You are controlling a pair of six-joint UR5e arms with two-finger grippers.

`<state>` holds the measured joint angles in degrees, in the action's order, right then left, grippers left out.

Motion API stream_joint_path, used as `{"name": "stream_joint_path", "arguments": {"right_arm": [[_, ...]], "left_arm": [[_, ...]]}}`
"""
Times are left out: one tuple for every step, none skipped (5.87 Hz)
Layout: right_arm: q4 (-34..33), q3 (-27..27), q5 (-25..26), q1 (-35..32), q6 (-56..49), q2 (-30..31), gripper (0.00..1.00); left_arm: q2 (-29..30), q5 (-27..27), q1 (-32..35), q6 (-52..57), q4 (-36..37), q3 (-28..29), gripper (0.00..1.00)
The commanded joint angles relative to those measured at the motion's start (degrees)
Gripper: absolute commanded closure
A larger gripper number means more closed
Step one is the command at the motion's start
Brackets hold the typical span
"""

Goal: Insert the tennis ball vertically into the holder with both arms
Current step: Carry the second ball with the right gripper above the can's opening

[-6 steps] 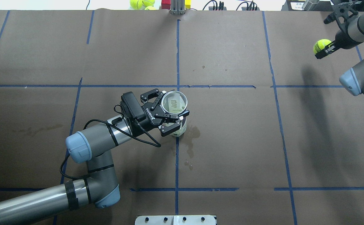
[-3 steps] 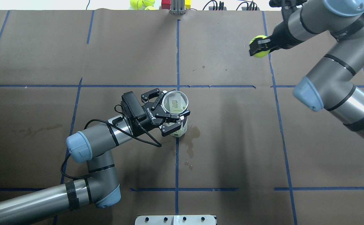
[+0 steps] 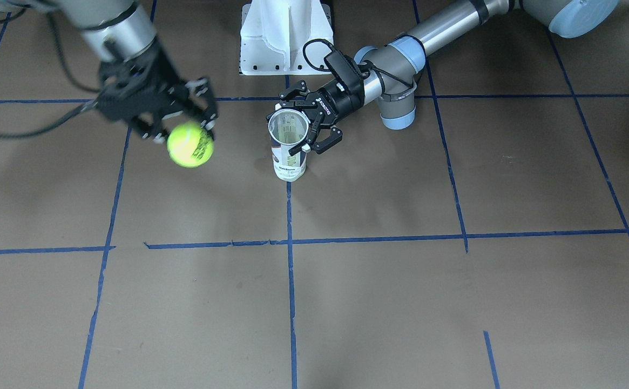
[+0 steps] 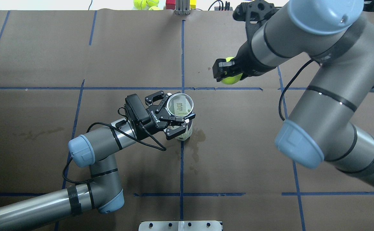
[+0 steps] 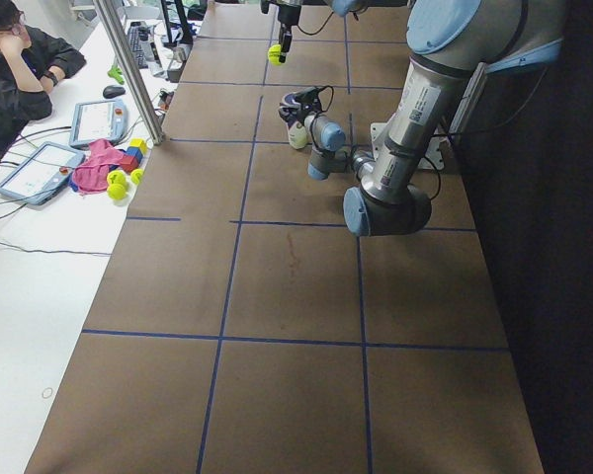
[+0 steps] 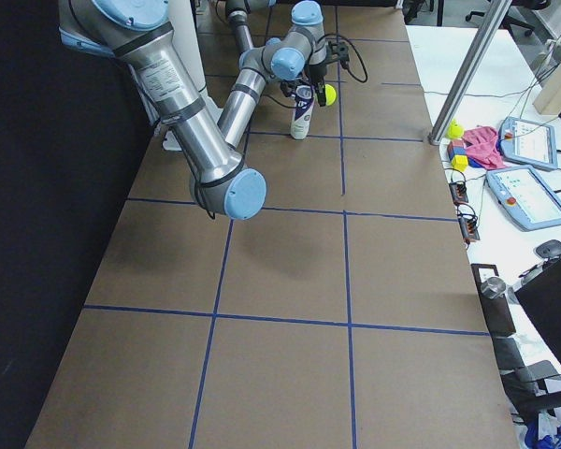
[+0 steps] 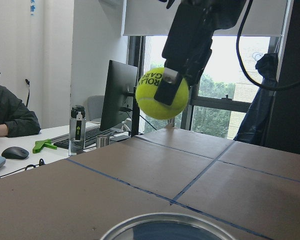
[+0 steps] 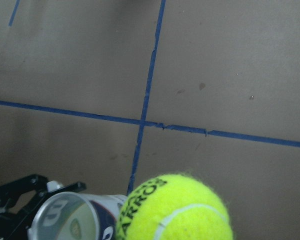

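Fingers (image 4: 220,69) of the right gripper (image 4: 228,74) clench a tennis ball (image 4: 233,79), well apart from the upright tube (image 3: 288,162), which the left gripper (image 4: 173,115) grasps on the table (image 4: 238,144). Spare balls (image 4: 145,3) lie past the far edge. Only the left wrist view shows the ball higher than the tube. Half a second ago it hung farther out.

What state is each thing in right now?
holder: upright on the table, mouth open, no ball visible inside.
tennis ball: held in the air, off to one side of the holder, not over its mouth.
left pincer: shut on the holder near its rim.
right pincer: shut on the tennis ball.
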<state>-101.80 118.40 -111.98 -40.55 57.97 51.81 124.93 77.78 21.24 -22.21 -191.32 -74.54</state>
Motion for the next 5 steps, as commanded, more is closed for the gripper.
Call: {"name": "stream_joint_path", "arguments": {"right_arm": [[-7.0, 3.6, 2.5, 4.7, 2.4, -3.2, 0.83], [-8.2, 3.8, 2.6, 5.5, 2.4, -3.2, 0.83], [-9.5, 3.4, 2.7, 6.0, 2.4, -4.7, 0.85], [-13.6, 0.7, 2.8, 6.4, 2.4, -9.0, 0.86], [-14.6, -2.5, 2.9, 7.1, 2.4, -11.9, 0.85]], "left_arm": [[0.3, -0.1, 0.1, 1.7, 0.1, -0.2, 0.13], [0.8, -0.1, 0.1, 4.3, 0.0, -0.2, 0.13], [0.8, -0.1, 0.1, 4.4, 0.0, -0.1, 0.13], [0.8, -0.1, 0.1, 4.4, 0.0, 0.0, 0.13], [0.6, -0.1, 0.1, 4.4, 0.0, 0.0, 0.13]]}}
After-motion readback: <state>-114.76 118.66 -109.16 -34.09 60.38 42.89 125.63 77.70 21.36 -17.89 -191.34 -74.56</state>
